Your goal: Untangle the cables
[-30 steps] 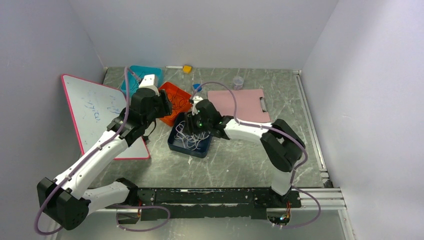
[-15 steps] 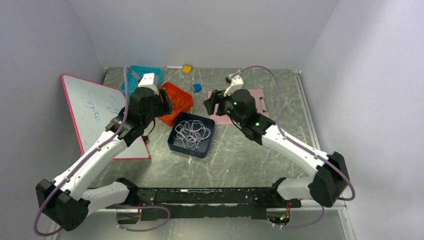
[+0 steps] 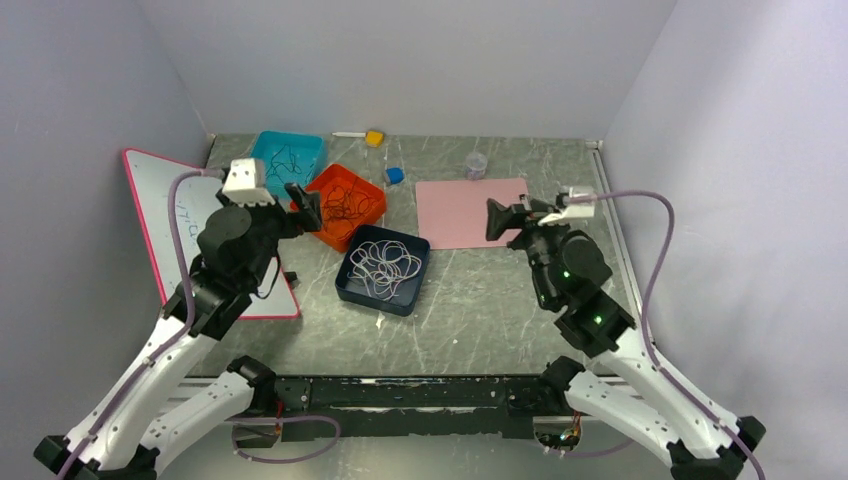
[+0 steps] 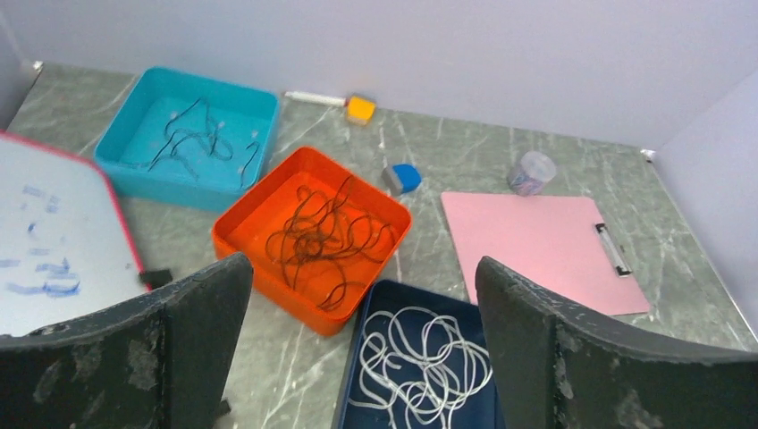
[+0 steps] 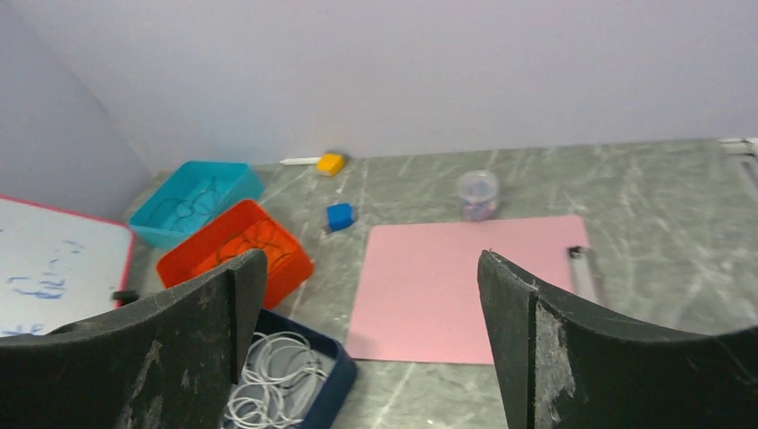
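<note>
Cables: white cables (image 4: pixel 420 357) loop loosely in the navy tray (image 4: pixel 349 384); dark cables (image 4: pixel 317 241) knot in the orange tray (image 4: pixel 277 290); a few thin dark cables (image 4: pixel 192 138) lie in the teal tray (image 4: pixel 170 183).
Handling: I judge them light, limp and springy; I'd pinch a free outer loop, not the knot.
Fingers: left fingers (image 4: pixel 192 340) and right fingers (image 5: pixel 545 349) spread wide, empty, high above the tabletop (image 4: pixel 447 152).
Writing: blue whiteboard (image 4: pixel 54 241) scribbles, unreadable to me.
</note>
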